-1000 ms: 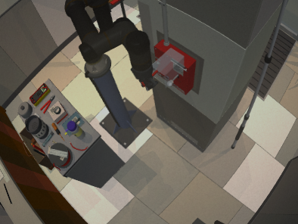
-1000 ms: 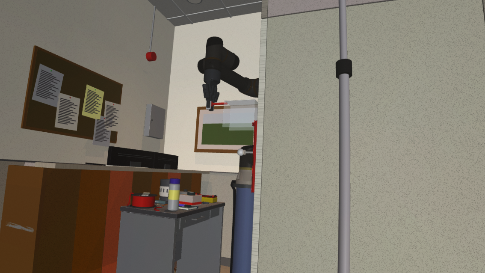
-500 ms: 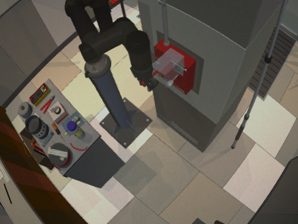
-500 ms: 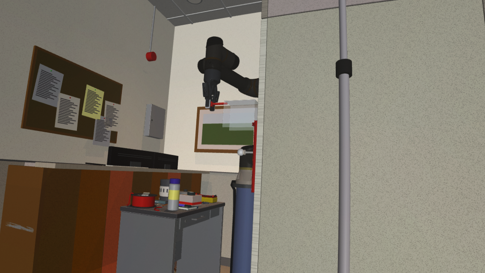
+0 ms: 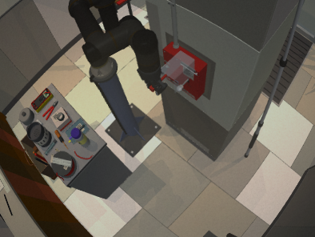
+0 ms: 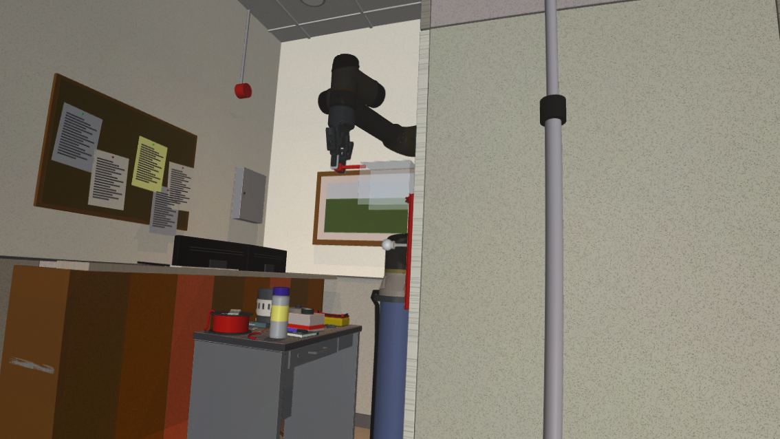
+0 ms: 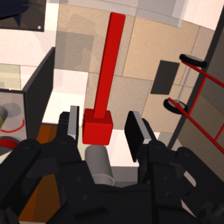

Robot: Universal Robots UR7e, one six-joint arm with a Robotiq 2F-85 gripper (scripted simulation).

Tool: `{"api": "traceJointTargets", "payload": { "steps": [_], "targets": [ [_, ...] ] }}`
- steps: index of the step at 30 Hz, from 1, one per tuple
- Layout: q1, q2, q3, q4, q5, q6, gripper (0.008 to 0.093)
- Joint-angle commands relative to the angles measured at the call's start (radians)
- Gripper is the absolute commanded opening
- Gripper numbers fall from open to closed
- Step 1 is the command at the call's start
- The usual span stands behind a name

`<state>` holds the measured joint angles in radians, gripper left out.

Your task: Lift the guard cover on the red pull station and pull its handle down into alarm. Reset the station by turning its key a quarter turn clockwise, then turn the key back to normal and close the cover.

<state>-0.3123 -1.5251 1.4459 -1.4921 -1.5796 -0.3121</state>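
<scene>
My gripper points down in front of the red pull station on the grey column, and it stands open around the red block-shaped tab at the end of the guard cover's red arm. The clear guard cover is swung up and juts out level from the station. A white ball knob sticks out below the cover at the station's lower edge. The key is hidden from me.
The grey column stands behind the station, with a metal pole at its right. A grey tool cart with several tools sits left of my blue pedestal. A red hand truck lies below.
</scene>
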Motion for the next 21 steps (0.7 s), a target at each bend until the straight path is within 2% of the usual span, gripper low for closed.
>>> {"api": "traceJointTargets", "payload": {
  "steps": [1, 13, 21],
  "targets": [
    [0.000, 0.000, -0.009, 0.006, 0.000, 0.000, 0.0480],
    [0.000, 0.011, -0.111, 0.098, 0.000, 0.000, 0.0480],
    [0.000, 0.014, -0.132, 0.116, 0.000, 0.000, 0.0480]
  ]
}}
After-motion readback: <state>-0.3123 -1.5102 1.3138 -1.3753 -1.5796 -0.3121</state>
